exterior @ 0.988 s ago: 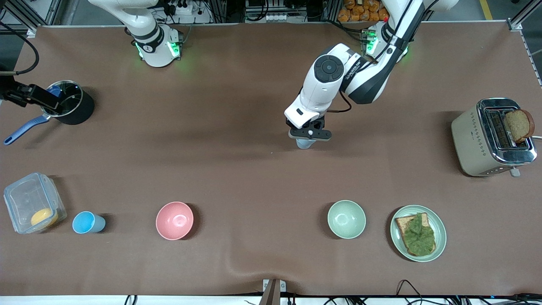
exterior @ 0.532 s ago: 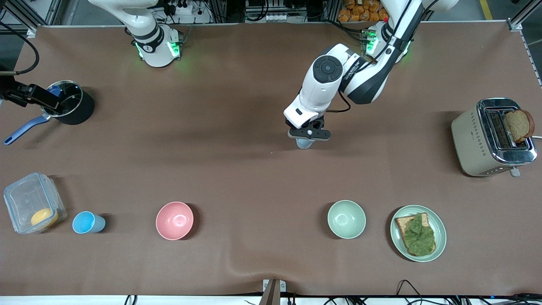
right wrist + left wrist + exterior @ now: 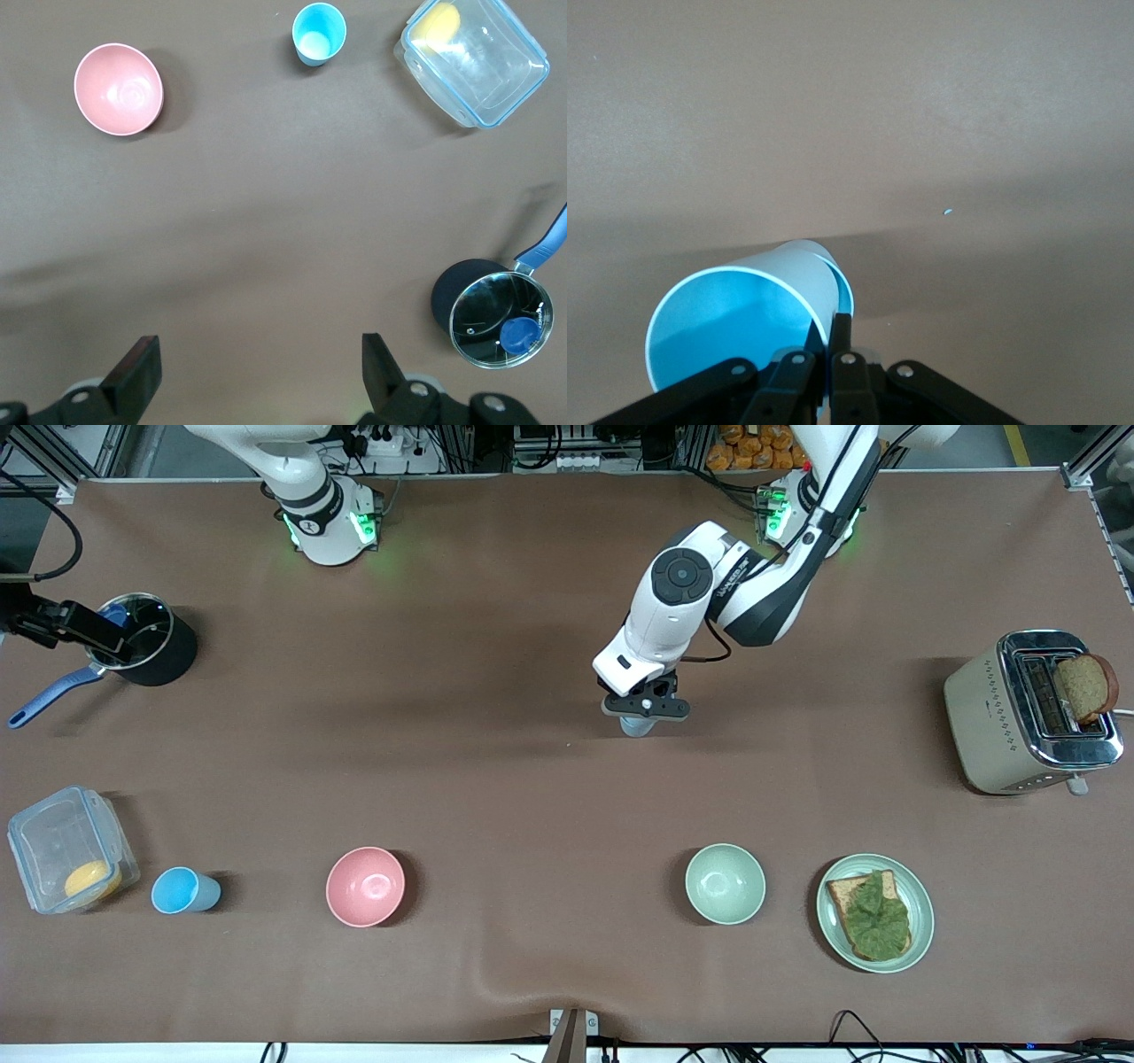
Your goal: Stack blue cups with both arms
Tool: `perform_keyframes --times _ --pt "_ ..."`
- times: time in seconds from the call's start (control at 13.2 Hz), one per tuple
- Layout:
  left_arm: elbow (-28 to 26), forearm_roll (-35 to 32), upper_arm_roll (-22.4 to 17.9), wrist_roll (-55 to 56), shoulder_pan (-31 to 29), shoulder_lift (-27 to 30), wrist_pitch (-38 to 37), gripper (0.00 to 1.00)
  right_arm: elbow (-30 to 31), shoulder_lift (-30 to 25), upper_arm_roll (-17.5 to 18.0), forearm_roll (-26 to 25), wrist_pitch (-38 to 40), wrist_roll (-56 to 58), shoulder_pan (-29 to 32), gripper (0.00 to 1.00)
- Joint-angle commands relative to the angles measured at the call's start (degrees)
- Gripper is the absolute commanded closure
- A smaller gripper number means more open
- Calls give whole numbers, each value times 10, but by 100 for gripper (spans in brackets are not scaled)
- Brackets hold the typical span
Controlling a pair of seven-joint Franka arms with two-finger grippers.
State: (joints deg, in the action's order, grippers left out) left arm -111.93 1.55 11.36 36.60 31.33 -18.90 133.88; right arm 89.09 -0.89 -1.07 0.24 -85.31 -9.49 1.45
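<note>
Two light-blue cups (image 3: 636, 727), one nested in the other, are at the middle of the table, under my left gripper (image 3: 645, 708). In the left wrist view my left gripper (image 3: 829, 323) is shut on the wall of the inner cup (image 3: 735, 310) at its rim, one finger inside and one outside. A third blue cup (image 3: 182, 890) stands upright near the front edge at the right arm's end, between a clear container and the pink bowl. It also shows in the right wrist view (image 3: 318, 32). My right gripper (image 3: 259, 363) is open and empty, high over bare table; it is at the left edge of the front view.
A pink bowl (image 3: 365, 886), a pale green bowl (image 3: 725, 883) and a plate (image 3: 924, 921) with topped toast line the front. A clear container (image 3: 66, 846) holds something yellow. A black pot (image 3: 151, 651) stands at the right arm's end, a toaster (image 3: 1019, 717) at the left arm's end.
The left arm's elbow has shifted slightly; its gripper and the held cup stay almost in the same place. The third cup has not moved.
</note>
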Motion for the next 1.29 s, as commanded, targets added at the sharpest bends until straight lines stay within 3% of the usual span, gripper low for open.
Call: perform_keyframes --times 0.0,0.46,0.53,0.61,1.22 --pt "3 0 -2 1 2 2 -5 69 10 -12 7 11 1 2 11 0" --pt "2 -1 -3 -6 -15 24 -5 52 10 -12 7 11 2 -2 9 0" --pt "-3 -1 -3 -6 -35 37 -7 4 10 -12 7 12 2 -1 11 0" --pt "-9 -1 -3 -7 -49 54 -8 0 10 -12 7 13 5 -1 10 0" --pt "-6 -1 4 -24 -223 195 -109 0 9 -12 9 13 6 -3 9 0"
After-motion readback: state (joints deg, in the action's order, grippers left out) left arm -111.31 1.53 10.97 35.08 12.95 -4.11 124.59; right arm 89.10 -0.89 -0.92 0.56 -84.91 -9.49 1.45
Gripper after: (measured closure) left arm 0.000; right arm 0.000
